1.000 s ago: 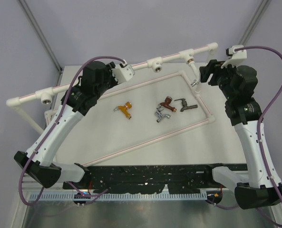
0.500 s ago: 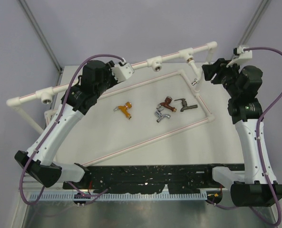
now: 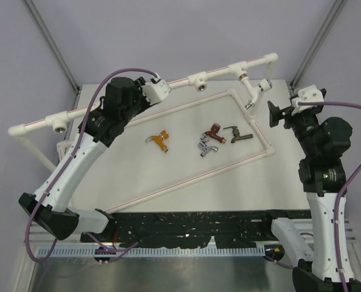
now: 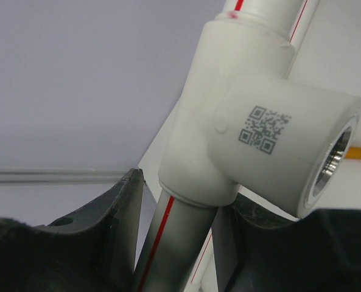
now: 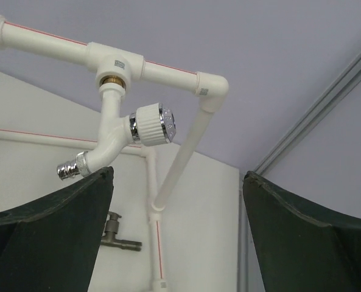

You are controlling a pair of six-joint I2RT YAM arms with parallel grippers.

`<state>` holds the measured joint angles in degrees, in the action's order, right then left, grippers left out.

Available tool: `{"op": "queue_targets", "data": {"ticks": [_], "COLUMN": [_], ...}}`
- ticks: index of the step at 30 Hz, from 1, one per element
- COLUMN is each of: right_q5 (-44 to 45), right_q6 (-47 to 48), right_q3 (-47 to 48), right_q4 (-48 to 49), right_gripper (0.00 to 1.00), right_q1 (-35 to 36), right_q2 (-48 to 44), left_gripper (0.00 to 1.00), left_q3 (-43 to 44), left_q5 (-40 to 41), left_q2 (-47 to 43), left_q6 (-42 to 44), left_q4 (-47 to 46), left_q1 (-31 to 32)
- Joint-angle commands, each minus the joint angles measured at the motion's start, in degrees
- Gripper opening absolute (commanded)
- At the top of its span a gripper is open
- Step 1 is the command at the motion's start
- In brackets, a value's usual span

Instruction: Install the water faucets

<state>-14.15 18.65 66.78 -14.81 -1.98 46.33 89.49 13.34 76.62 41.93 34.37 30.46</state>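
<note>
A white faucet (image 3: 252, 92) hangs screwed into the right-hand tee (image 3: 240, 71) of the white pipe frame (image 3: 77, 114). My right gripper (image 3: 277, 114) stands open just right of it, apart from it. In the right wrist view the white faucet (image 5: 116, 140) shows beyond the spread, empty right gripper (image 5: 177, 231). Four faucets lie on the table: orange-gold (image 3: 161, 140), copper-brown (image 3: 213, 130), chrome (image 3: 207, 148), dark bronze-grey (image 3: 237, 134). My left gripper (image 3: 153, 91) is shut on the frame's upper rail; the pipe (image 4: 168, 243) sits between its jaws just below a tee socket (image 4: 259, 146).
Two more open tee sockets (image 3: 198, 80) (image 3: 57, 125) sit along the upper rail. A lower pipe loop (image 3: 186, 180) lies flat on the table around the loose faucets. Metal posts (image 3: 52, 48) rise at the back corners.
My right gripper has let go of the white faucet, opened wide and drawn back to the right and nearer. The left gripper and the loose faucets have stayed put.
</note>
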Motion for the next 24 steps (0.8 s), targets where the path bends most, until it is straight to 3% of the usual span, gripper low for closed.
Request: {"op": "queue_targets", "data": {"ticks": [1, 3, 7, 12, 15, 24], "right_q5": [-2.46, -1.85, -4.3, -4.57, -4.31, -1.67], "right_q6": [11.58, 7.03, -16.33, -45.31, -53.79, -64.0], "right_q3": [-5.85, -7.28, -5.52, -12.45, -12.73, -13.61], "right_q4": [4.16, 6.19, 5.92, 21.19, 22.8, 32.29], "right_gripper": [0.91, 0.91, 0.86, 0.79, 0.78, 0.75], "right_q1": [0.31, 0.31, 0.31, 0.31, 0.31, 1.45], "right_q2": [-3.78, -4.93, -2.56, -1.77, 1.65, 9.47], "left_gripper": [0.08, 0.08, 0.08, 0.07, 0.07, 0.07], "left_q3": [-2.74, -3.09, -4.24, -4.24, -4.24, -4.24], "left_q5": [6.61, 6.52, 6.52, 5.99, 5.9, 5.47], "left_q2": [1.43, 1.17, 0.72, 0.73, 0.64, 0.55], "left_q6": [-18.12, -18.2, -18.29, -18.55, -18.64, -18.73], "left_q4": [-3.17, -3.34, -4.13, -4.05, -4.14, -4.14], "left_q1": [-1.98, -1.89, -1.89, -1.89, -1.89, -1.81]}}
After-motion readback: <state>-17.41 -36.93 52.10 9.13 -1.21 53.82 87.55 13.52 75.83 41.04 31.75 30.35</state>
